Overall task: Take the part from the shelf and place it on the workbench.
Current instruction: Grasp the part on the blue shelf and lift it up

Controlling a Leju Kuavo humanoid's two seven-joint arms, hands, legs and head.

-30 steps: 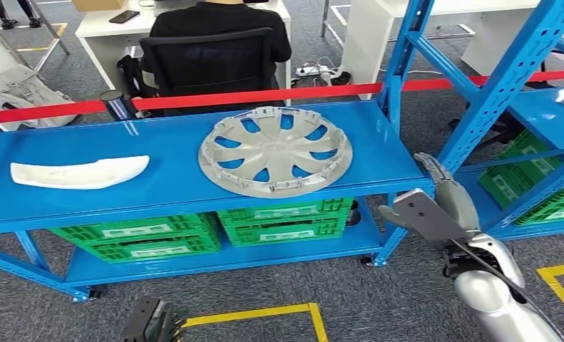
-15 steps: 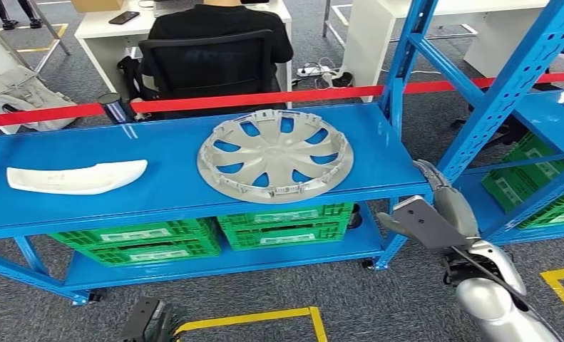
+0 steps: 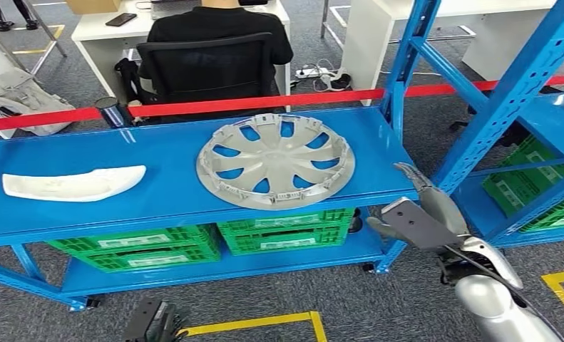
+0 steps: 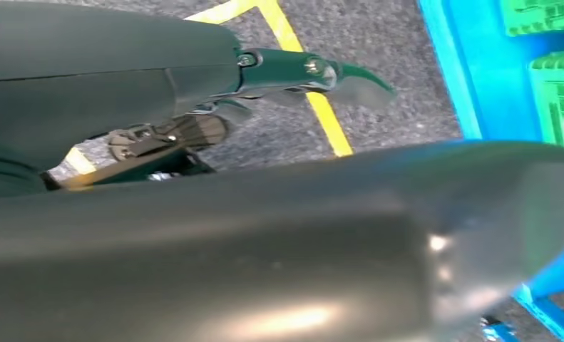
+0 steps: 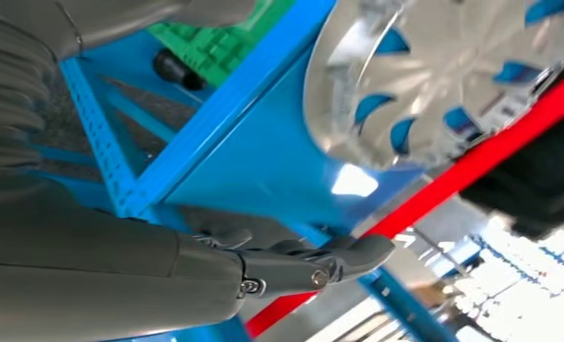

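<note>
A silver hubcap [image 3: 275, 160] lies flat on the blue table top [image 3: 157, 199], right of centre. It also appears in the right wrist view [image 5: 443, 78]. A white curved part [image 3: 72, 183] lies at the table's left end. My right hand [image 3: 421, 214] hangs just off the table's front right corner, fingers [image 5: 314, 260] stretched out and holding nothing, a short way from the hubcap's rim. My left hand [image 3: 150, 324] hangs low over the floor, and its fingers [image 4: 321, 71] are spread with nothing in them.
Green crates [image 3: 279, 228] fill the table's lower level. A tall blue shelf frame [image 3: 507, 85] stands to the right, more green crates [image 3: 528, 178] inside. Red barrier tape [image 3: 264, 101] runs behind the table. A person sits in a black chair [image 3: 214, 64] beyond it. Yellow floor lines [image 3: 264, 324] run below.
My right hand has drifted slightly left, nearer the table's front right corner. The whole view has shifted a little downward. The left hand stays low.
</note>
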